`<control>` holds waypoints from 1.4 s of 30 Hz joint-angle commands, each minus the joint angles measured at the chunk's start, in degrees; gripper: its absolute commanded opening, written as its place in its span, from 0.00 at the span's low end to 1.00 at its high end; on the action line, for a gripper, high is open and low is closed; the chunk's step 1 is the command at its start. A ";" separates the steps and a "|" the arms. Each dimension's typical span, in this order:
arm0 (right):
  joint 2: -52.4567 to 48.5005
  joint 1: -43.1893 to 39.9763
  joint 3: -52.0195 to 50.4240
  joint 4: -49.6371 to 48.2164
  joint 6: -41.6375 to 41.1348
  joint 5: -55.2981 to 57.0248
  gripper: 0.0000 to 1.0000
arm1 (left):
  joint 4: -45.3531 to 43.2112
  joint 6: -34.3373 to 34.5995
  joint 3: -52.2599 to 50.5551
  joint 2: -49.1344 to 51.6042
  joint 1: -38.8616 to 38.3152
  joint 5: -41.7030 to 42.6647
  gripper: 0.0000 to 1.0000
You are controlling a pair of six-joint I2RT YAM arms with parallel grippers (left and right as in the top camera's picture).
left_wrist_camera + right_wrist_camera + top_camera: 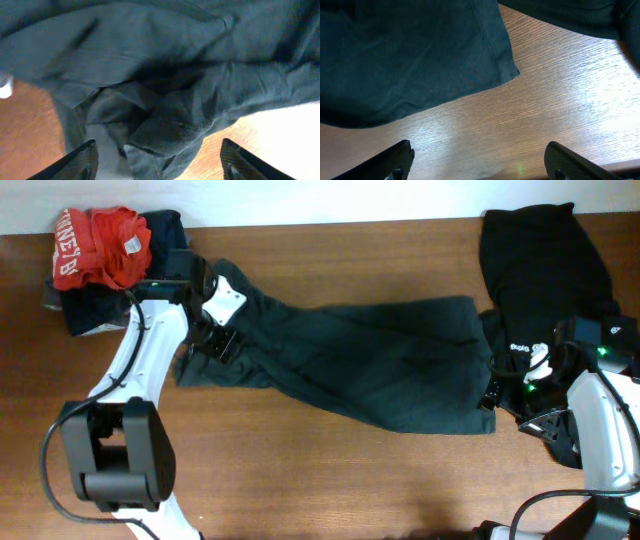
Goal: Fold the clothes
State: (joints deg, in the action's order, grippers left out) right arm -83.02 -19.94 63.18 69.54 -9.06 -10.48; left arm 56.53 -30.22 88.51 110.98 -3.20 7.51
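A dark T-shirt (360, 365) lies stretched out across the middle of the table. My left gripper (215, 340) is at its bunched left end. In the left wrist view its fingers (157, 160) are open, with crumpled dark cloth (165, 120) between and just beyond them. My right gripper (495, 395) is at the shirt's right edge. In the right wrist view its fingers (477, 160) are open over bare wood, and the shirt's hemmed corner (420, 60) lies just ahead, not touched.
A pile of red (105, 245) and navy (165, 230) garments sits at the back left corner. A black pile (540, 260) with a small white logo (522, 347) lies at the back right, close to my right arm. The table's front half shows bare wood (330, 480).
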 commanded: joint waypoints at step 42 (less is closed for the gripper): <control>-0.66 -0.33 -6.01 -9.49 -3.91 6.29 0.75 | 24.52 14.56 20.09 5.70 -6.45 1.70 0.01</control>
State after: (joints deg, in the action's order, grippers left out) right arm -83.11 -19.94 58.61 60.80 -10.48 -6.63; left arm 81.69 -16.43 108.44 116.81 -9.56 8.45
